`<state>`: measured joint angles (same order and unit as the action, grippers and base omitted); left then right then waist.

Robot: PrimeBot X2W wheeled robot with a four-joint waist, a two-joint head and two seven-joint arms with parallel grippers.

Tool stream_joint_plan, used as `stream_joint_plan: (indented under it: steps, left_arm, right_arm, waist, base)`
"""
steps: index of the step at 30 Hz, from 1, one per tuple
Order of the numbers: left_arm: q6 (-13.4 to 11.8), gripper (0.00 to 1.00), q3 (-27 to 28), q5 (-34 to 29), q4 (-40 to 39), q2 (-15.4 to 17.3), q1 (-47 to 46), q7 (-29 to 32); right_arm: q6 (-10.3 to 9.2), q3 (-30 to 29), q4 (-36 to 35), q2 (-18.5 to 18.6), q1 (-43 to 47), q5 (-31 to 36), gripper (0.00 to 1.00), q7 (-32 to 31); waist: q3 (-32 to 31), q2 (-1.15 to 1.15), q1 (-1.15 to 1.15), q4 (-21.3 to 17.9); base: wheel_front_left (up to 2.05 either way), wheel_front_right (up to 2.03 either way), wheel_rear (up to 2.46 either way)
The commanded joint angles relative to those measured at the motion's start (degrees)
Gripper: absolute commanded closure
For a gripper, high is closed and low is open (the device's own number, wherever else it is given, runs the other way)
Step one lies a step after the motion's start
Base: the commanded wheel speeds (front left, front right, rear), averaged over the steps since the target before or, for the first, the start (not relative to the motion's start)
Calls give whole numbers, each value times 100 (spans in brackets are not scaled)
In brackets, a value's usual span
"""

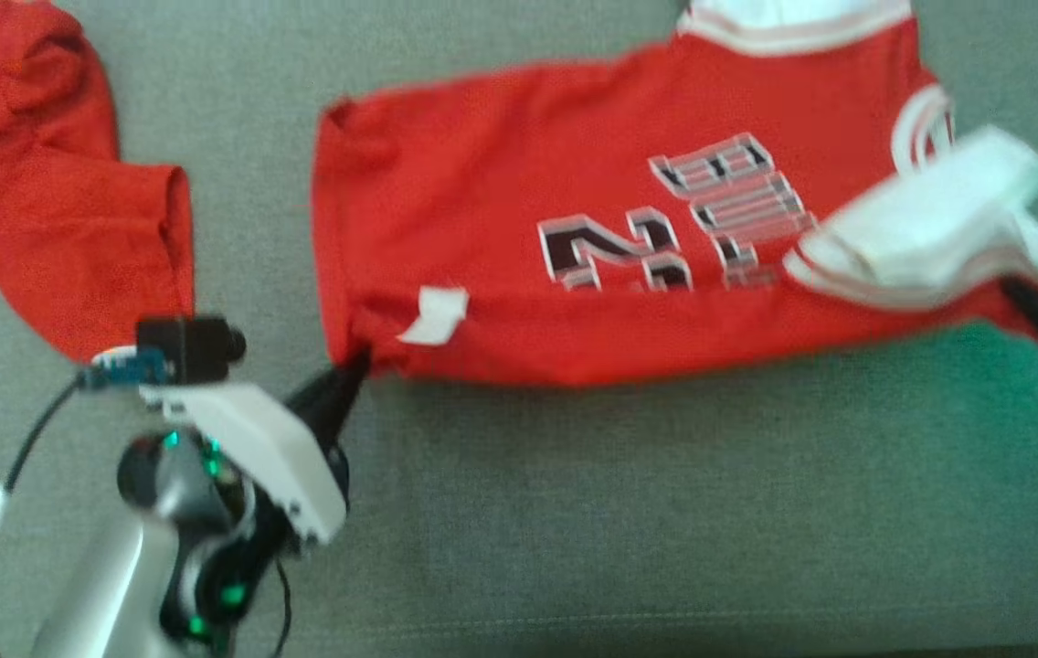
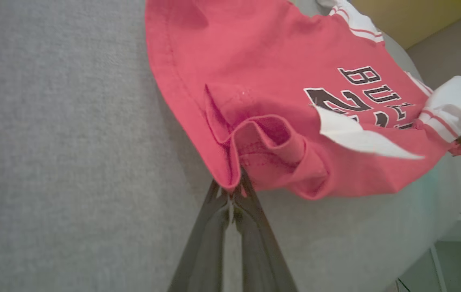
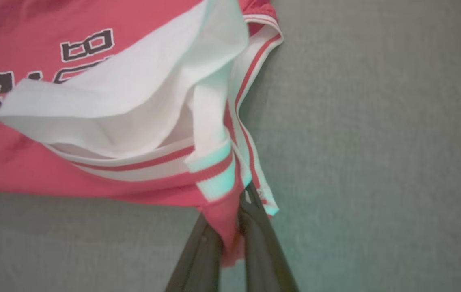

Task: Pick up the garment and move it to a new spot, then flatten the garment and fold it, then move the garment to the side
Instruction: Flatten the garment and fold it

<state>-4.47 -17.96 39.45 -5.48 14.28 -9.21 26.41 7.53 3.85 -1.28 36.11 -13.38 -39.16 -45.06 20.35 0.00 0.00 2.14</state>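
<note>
Pinched between my left fingers (image 2: 204,235) is the bunched hem corner of the red jersey (image 1: 528,183). My right fingers (image 3: 202,251) clench the red cloth under its white striped armhole trim. It lies spread across the grey padded surface (image 1: 665,503), its near edge puckered. I judge it light, limp and slightly slick, so it should sag between grips; the stitched hems give the surest hold.
</note>
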Motion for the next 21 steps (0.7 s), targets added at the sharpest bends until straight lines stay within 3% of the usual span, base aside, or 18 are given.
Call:
stream_joint_plan:
  steps: [1,5,12,13,14,15,16,21]
  left_arm:
    - [-13,100,248,70,-412,196,189,45]
    - [-73,100,165,118,-709,203,672,79]
    - [-195,100,-105,216,-743,-94,1580,-164]
    - [-208,85,-132,185,-712,-111,1649,-215]
    - [-221,51,-148,163,-688,-130,1704,-264]
    - [-241,3,-140,156,-681,-155,1745,-321]
    - [-265,0,-110,151,-698,-173,1768,-382]
    - [-415,0,149,-95,-976,55,1642,-512]
  right_arm:
    - [-4,-202,-364,352,463,-87,100,-126]
    - [-4,-521,-714,443,1164,-199,100,-323]
    - [-4,-834,-1208,342,2421,-228,100,-594]
    - [-4,-847,-1217,350,2504,-159,100,-584]
    - [-4,-853,-1215,358,2569,-99,82,-556]
    - [-4,-853,-1223,370,2618,-60,22,-524]
    - [-4,-875,-1227,389,2645,-24,0,-485]
    - [-4,-1092,-1450,675,2506,-70,0,-450]
  waist:
    - [-160,0,0,15]
    - [-214,0,0,4]
    - [-219,0,0,-47]
    - [-225,0,0,-47]
    - [-239,0,0,-40]
    - [-253,0,0,-33]
    - [-270,0,0,-26]
    - [-287,0,0,18]
  base:
    - [0,0,0]
    - [0,0,0]
    - [0,0,0]
    - [0,0,0]
    - [0,0,0]
    - [0,0,0]
    - [0,0,0]
    - [0,0,0]
